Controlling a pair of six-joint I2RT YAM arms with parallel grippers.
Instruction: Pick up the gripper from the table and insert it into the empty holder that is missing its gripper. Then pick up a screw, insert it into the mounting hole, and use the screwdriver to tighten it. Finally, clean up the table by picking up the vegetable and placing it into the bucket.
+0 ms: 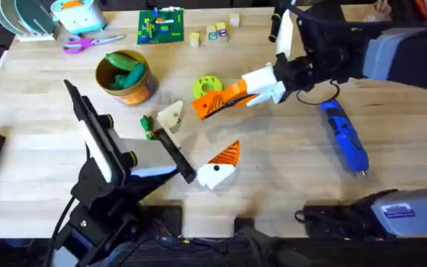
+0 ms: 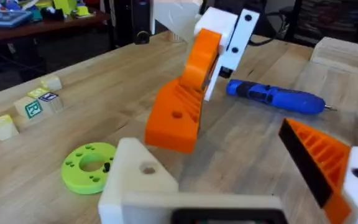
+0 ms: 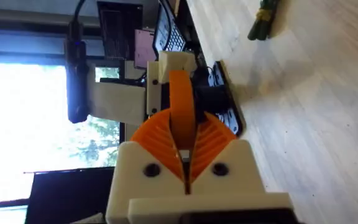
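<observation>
I have the right gripper [image 1: 224, 98] with its fingers closed tight on the gripper [image 2: 178, 112], the orange ribbed tip pinched between my two orange pads [image 3: 211, 140] and sticking out past them. My left gripper [image 1: 199, 152] sits with fingers spread wide: one is the holder [image 1: 172, 115], bare cream-white, the other carries its orange pad. The held tip hangs just beyond the holder, not touching it. The screwdriver [image 1: 345, 136] lies on the counter [image 1: 288, 178] behind my right fingers; the bucket [image 1: 127, 76] stands well off beyond the left ones.
</observation>
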